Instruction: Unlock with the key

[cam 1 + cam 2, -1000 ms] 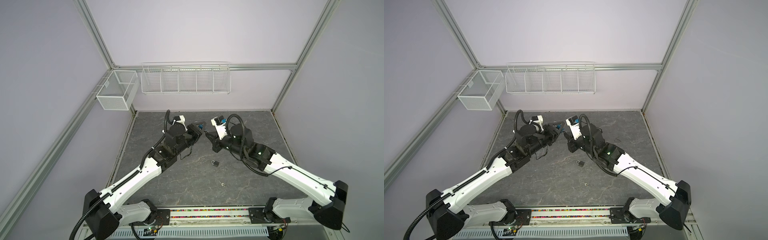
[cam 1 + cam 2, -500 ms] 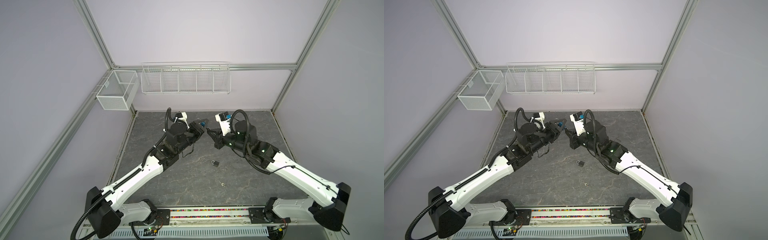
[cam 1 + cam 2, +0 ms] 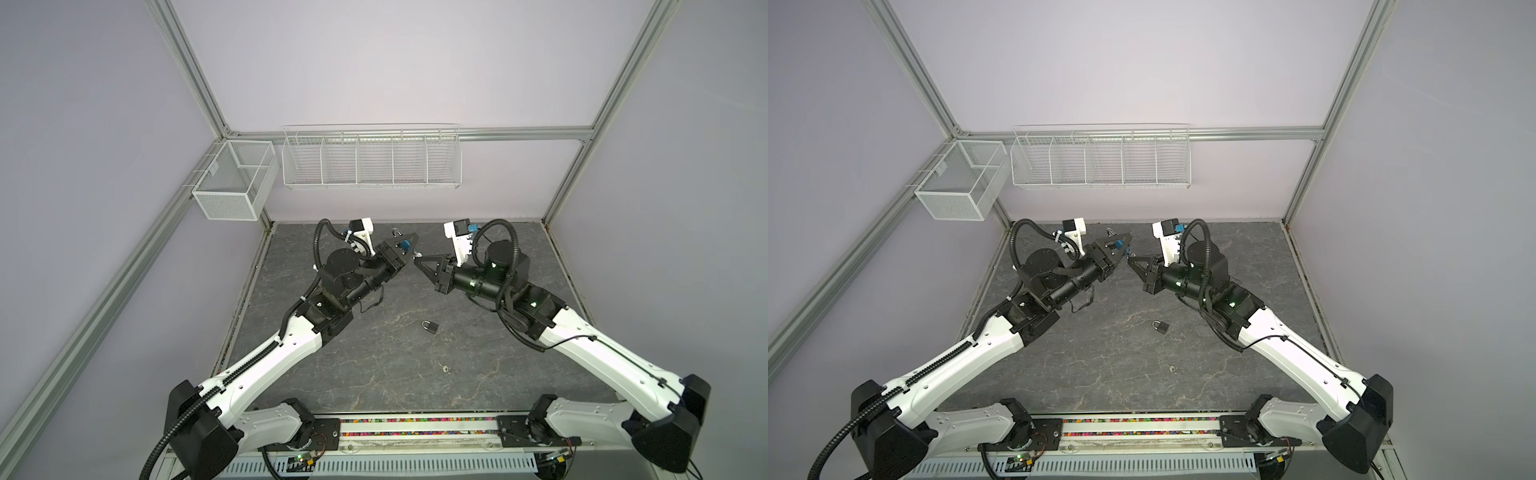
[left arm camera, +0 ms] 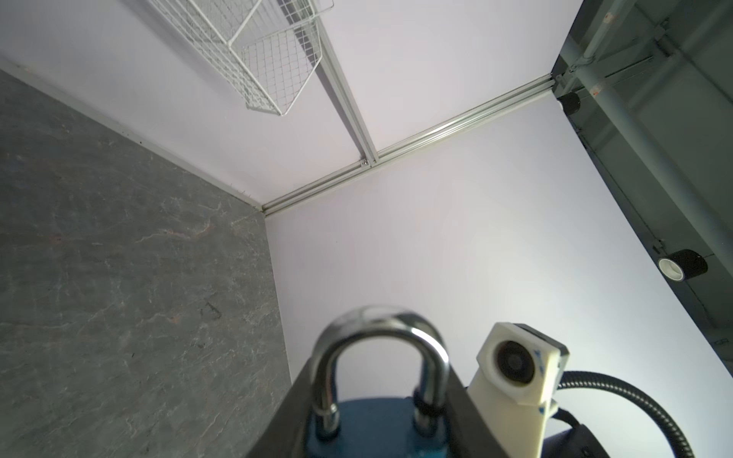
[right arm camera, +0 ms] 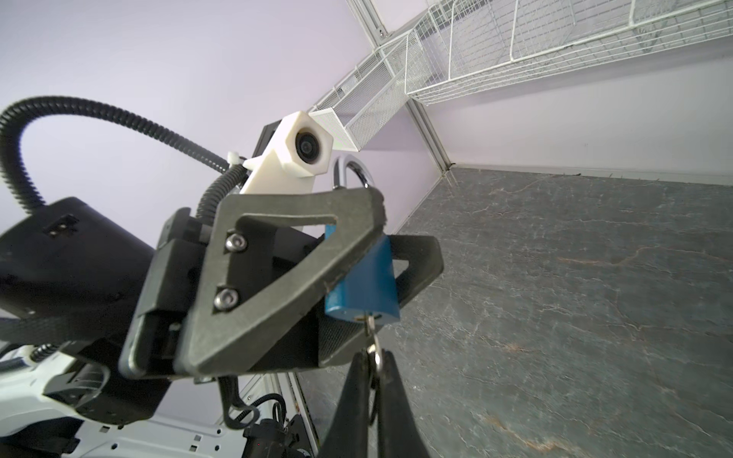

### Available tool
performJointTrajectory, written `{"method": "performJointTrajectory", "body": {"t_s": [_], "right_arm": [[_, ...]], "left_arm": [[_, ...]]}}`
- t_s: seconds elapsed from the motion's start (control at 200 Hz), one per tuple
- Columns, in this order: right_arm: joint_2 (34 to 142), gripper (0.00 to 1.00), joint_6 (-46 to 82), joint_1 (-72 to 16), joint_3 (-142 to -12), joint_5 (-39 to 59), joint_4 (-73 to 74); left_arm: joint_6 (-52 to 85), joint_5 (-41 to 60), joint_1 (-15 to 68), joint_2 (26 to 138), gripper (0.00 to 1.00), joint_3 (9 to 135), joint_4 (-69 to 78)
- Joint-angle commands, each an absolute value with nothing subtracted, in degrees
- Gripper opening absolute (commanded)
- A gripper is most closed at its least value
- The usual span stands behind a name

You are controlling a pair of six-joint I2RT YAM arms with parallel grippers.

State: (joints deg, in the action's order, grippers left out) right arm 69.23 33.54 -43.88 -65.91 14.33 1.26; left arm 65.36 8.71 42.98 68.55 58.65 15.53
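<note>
Blue padlock (image 5: 359,285) sits clamped between the jaws of the left gripper (image 3: 405,245), flat faces against the pads, off the table (image 3: 374,374).
- Shackle (image 4: 380,349) sticks out past the jaws on the wrist-camera side. It looks popped up, the notches on its legs showing above the body, so I'd say unlocked.
- Keyway face (image 5: 369,316) pokes out the opposite side of the jaws, pointing at the right arm. My read is it's held that way so the body can't spin when torque goes in and the slot stays reachable.

Right gripper (image 5: 373,365) has its jaws pressed together, pinching the key (image 5: 371,331) by its head at the fingertips.
- Blade runs straight out ahead of the tips into the keyway.
- Blade looks at least partly in; I can't tell the depth.
- The tip grip keeps the fingers clear of the left jaws, leaving room to rotate the wrist.

A second, black padlock (image 3: 430,327) lies on the table below and well apart from both sets of jaws, untouched. A small metal bit (image 3: 445,368) lies nearer the arm bases, too small to identify.

No brand, label or stamp is legible on either lock or on the key.

Likely next step is to let go of the key, then draw the right gripper back. The risk I see is the head slipping in the pinch.
</note>
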Motion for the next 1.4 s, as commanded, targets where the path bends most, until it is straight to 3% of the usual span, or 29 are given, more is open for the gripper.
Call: {"method": "performJointTrajectory", "body": {"t_s": [0.0,0.13,0.37,0.53,0.615,0.77,1.035,1.139,1.394], "right_arm": [[68.4,0.07,38.3,-44.2,-65.5,20.2,11.1],[68.4,0.07,38.7,-44.5,-66.3,20.5,10.8],[67.9,0.07,28.5,-45.0,-68.4,11.6,-1.0],[67.7,0.24,24.4,-45.0,-69.3,8.0,-5.2],[67.4,0.28,22.5,-45.0,-69.3,6.4,-7.1],[66.0,0.47,20.0,-45.0,-69.2,1.3,-12.1],[62.7,0.69,17.5,-45.3,-70.9,-6.2,-23.0],[64.6,0.75,17.8,-45.9,-75.9,-11.2,-30.3],[72.9,0.92,19.8,-48.2,-87.4,-13.0,-40.0]], "left_arm": [[64.0,14.0,43.1,69.1,0.06,57.5,18.0],[63.4,14.3,42.9,69.3,0.06,57.7,18.0],[55.6,10.1,42.9,68.4,0.05,60.0,11.1],[50.7,8.9,43.0,68.3,0.05,61.1,10.8],[47.6,8.2,42.9,68.3,0.04,62.0,10.1],[38.9,5.7,43.0,68.4,0.03,64.2,6.6],[20.7,3.3,42.9,67.6,0.01,58.8,7.6],[13.5,3.0,43.0,67.0,0.0,55.0,11.1],[-0.9,-0.8,45.0,67.6,0.0,48.0,19.7]]}}
